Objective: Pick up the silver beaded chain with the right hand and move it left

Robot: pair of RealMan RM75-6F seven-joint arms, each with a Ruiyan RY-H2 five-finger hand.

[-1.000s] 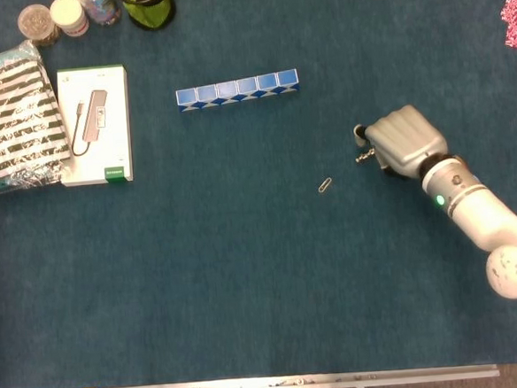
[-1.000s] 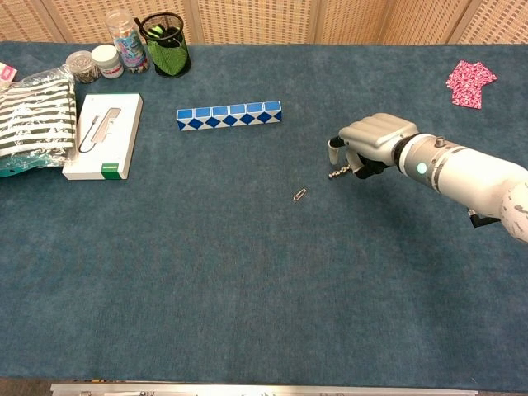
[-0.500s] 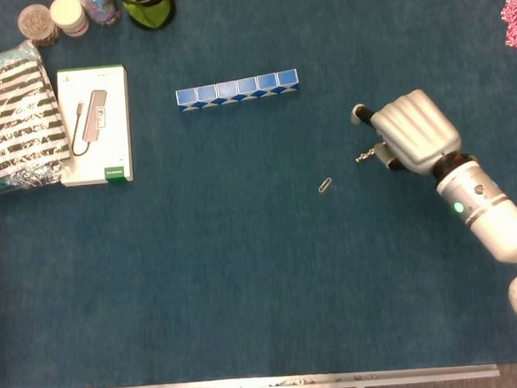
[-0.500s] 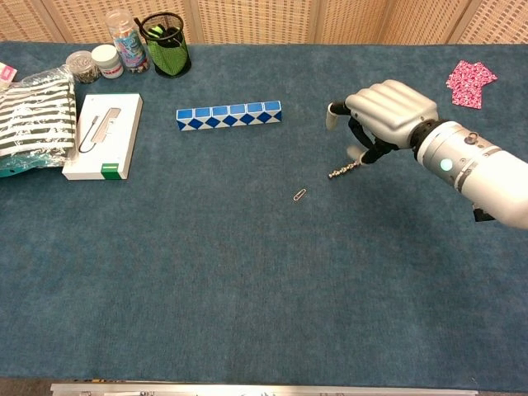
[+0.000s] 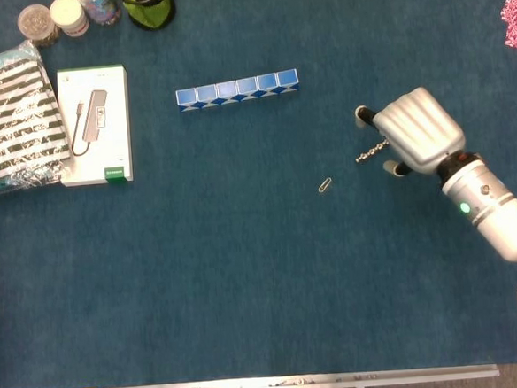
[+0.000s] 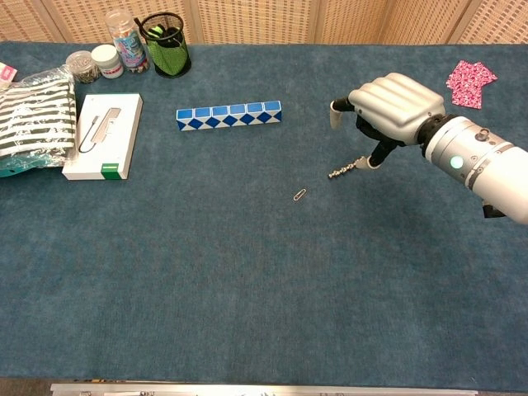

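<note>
The silver beaded chain (image 5: 369, 153) (image 6: 345, 170) is a short strand right of the table's middle. My right hand (image 5: 417, 132) (image 6: 393, 102) hovers above the cloth with its fingers curled down. Its fingertips are apart and do not hold the chain. The strand slants down to the left, its whole length on the blue cloth. My left hand shows in neither view.
A small paperclip (image 5: 326, 186) (image 6: 301, 195) lies just left of the chain. A blue-and-white block strip (image 5: 237, 90) lies further back. A white box (image 5: 95, 125), a striped bag (image 5: 11, 114) and jars stand far left. A pink cloth (image 6: 469, 82) lies far right.
My right hand has risen off the cloth and drifted slightly right. The chain has stayed on the cloth, and more of the strand shows.
</note>
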